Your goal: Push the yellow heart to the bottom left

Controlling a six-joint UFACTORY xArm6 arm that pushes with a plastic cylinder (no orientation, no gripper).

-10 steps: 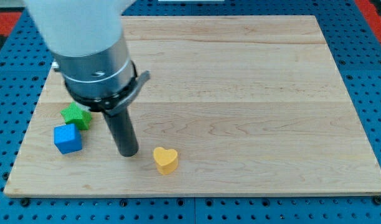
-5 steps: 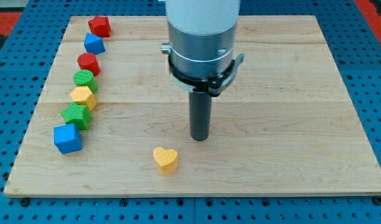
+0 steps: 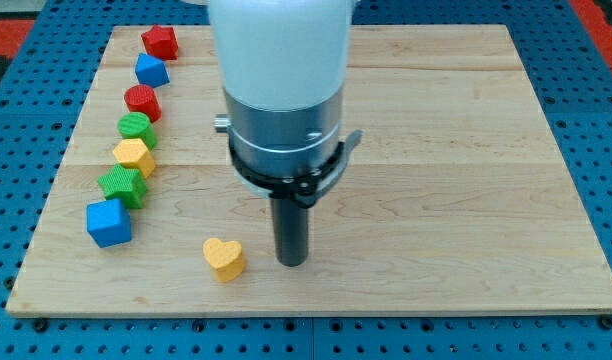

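The yellow heart [image 3: 224,258] lies on the wooden board [image 3: 466,150] near the view's bottom edge, left of centre. My tip [image 3: 292,262] stands on the board just to the heart's right, a small gap apart from it. The rod hangs from the grey and white arm body above it.
A column of blocks runs down the board's left side: a red block [image 3: 160,42], a blue block [image 3: 151,70], a red cylinder [image 3: 142,101], a green cylinder [image 3: 135,126], a yellow block [image 3: 134,156], a green block [image 3: 122,186], a blue cube [image 3: 109,222].
My tip has come round to the heart's right side. The yellow heart has slid left from where it lay.
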